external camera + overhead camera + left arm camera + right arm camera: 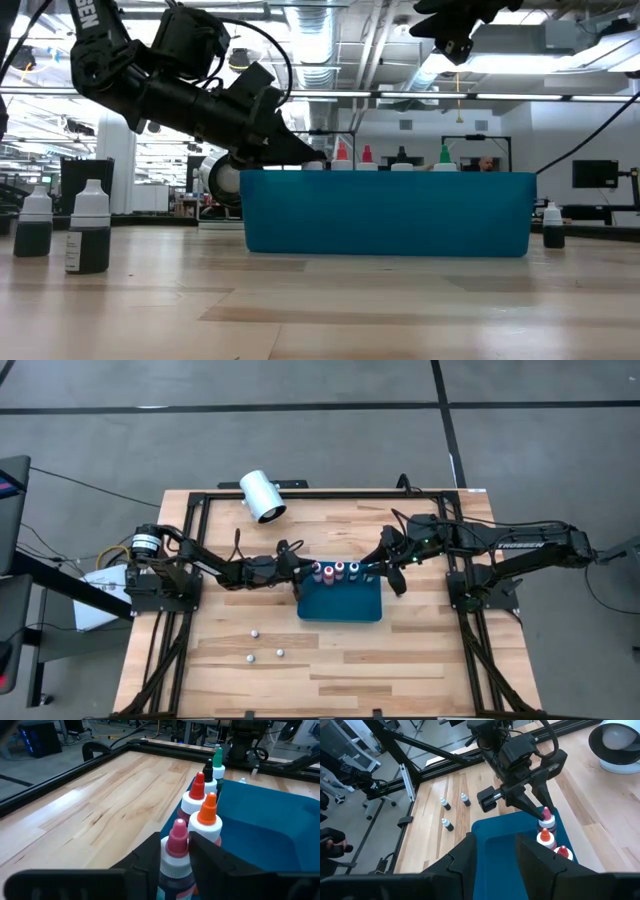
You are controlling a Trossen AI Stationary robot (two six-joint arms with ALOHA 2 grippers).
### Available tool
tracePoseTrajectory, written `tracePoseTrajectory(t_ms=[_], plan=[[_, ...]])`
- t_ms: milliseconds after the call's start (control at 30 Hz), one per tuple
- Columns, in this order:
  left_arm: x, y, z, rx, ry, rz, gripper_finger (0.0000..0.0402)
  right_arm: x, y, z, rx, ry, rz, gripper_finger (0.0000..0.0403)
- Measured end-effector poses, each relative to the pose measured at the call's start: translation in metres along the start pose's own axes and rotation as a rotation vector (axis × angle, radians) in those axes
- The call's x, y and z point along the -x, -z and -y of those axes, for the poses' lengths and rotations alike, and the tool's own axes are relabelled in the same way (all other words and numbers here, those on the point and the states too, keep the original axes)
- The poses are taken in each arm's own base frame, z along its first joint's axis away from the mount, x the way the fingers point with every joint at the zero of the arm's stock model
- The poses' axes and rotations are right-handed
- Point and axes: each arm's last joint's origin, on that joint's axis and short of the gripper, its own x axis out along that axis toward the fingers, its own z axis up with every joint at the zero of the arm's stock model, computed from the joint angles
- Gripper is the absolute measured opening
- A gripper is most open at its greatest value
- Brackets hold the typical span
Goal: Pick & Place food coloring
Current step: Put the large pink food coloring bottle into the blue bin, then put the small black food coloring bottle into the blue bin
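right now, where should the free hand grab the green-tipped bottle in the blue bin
Grip the green-tipped bottle by its white collar, from straight above. It stands upright last in the row, tight beside the black-tipped bottle against the blue bin wall, so probably only the top is free. The right hand is nearest and partly open.

— What's the table (330, 660) made of?
— Pale wood planks with a smooth, faintly sheened finish, framed by matt black metal rails (330, 495).
— And just ahead of the left gripper (175, 851)?
— A teal tray (390, 215), matt plastic by the look. The pink-capped bottle (176, 851) between the gripper's matt black fingers (210, 857) looks like smooth plastic, with a white collar and a glossy dark body.
— Beyond the right gripper (495, 851)?
— A white cylinder (616, 742), smooth and slightly glossy.
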Motion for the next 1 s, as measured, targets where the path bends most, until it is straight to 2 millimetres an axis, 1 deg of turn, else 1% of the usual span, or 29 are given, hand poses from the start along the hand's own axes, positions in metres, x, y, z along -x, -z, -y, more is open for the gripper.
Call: tracePoseTrajectory(t_ms=[200,467,600,700,767,900,1000], plan=[[0.001,-0.004,0.000,0.000,0.005,0.039,0.0116,0.000,0.000,0.000,0.000,-0.001,0.000,0.0122],[0.002,-0.006,0.000,-0.007,0.006,0.044,0.0142,0.000,0.000,0.000,-0.001,-0.002,-0.005,0.0122],[0.008,-0.022,0.000,-0.046,0.009,0.091,0.0148,0.000,0.001,0.000,-0.002,-0.003,-0.010,0.0122],[0.020,-0.040,-0.002,-0.095,0.008,0.104,0.0149,0.000,0.005,0.001,0.006,0.007,-0.051,0.0122],[0.032,-0.052,-0.004,-0.105,0.006,0.084,0.0149,0.001,0.010,0.003,0.004,0.023,-0.104,0.0122],[0.062,-0.074,-0.012,-0.057,0.002,0.027,0.0149,0.003,0.023,0.005,-0.025,0.058,-0.238,0.0121],[0.088,-0.086,-0.020,-0.007,0.000,0.003,0.0149,0.005,0.029,0.004,-0.029,0.061,-0.288,0.0121]])
